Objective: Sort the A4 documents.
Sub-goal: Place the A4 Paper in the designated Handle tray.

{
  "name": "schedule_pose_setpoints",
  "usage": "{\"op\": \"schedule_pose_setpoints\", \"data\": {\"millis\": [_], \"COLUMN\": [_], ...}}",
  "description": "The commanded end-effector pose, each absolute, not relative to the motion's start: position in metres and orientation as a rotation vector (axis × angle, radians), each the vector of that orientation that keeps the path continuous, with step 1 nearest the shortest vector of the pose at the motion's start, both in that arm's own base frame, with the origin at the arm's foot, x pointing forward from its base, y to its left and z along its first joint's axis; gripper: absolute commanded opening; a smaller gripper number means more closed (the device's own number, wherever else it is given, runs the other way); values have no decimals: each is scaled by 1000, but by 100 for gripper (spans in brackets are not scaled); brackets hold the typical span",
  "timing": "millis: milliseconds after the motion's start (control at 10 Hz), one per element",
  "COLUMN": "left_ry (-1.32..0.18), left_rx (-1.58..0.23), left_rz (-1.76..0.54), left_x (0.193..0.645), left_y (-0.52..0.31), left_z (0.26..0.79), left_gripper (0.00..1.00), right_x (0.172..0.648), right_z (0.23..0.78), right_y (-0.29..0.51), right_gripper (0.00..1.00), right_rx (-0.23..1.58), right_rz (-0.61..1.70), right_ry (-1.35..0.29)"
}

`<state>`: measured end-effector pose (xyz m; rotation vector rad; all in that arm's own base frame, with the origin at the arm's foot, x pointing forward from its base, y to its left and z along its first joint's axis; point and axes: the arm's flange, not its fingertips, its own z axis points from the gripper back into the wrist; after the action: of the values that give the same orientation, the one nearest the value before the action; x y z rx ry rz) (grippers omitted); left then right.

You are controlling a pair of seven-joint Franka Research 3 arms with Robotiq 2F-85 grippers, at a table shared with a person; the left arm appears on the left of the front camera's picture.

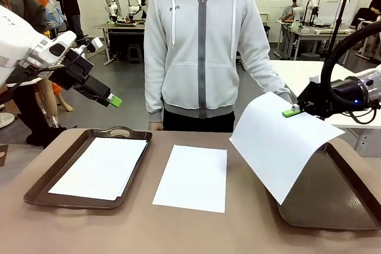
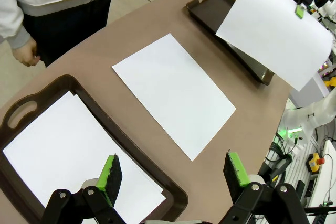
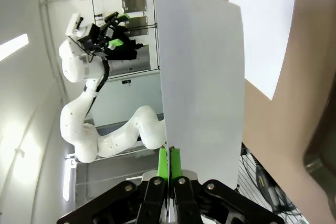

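Presently the right gripper (image 1: 292,111) has its fingers pinched shut on the top edge of one A4 document (image 1: 280,147), which hangs tilted over the right tray (image 1: 333,200) (lower corner near the tray's front rim). A second document (image 1: 191,178) lies flat on the counter (image 1: 250,233) between the trays. The left tray (image 1: 59,168) holds white paper (image 1: 101,168), possibly two overlapped sheets. The left gripper (image 1: 113,100) hovers above that tray, fingers spread wide, holding nothing.

A4 docs (image 1: 191,178): thin white paper, looking matt, smooth
trays (image 1: 62,168): dk brown plastic, showing sl. sheen
tabletop (image 1: 190,230): brown, looking matt, smooth
left tool (image 2: 171,157) pads (image 2: 110,179): green, looking rubbery, matt
hoodie (image 1: 178,57): grey cloth, looking soft
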<state>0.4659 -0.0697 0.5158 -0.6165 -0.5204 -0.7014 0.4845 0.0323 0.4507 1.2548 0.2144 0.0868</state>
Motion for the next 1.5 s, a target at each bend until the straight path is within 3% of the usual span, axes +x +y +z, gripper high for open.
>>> {"op": "schedule_pose_setpoints", "data": {"millis": [0,300,1400], "left_ry": [-526,-526,-526], "left_rx": [-614,-614,-614], "left_rz": [-699,-699,-699], "left_x": [466,466,466], "left_y": [-69,-69,-69], "left_z": [517,517,517], "left_gripper": [100,100,100], "right_x": [492,486,470], "right_z": [428,390,358], "right_y": [22,1,-63], "right_gripper": [1,1,1], "right_rx": [1264,1203,836], "right_rz": [66,-30,-297], "right_ry": [196,130,-44]}}
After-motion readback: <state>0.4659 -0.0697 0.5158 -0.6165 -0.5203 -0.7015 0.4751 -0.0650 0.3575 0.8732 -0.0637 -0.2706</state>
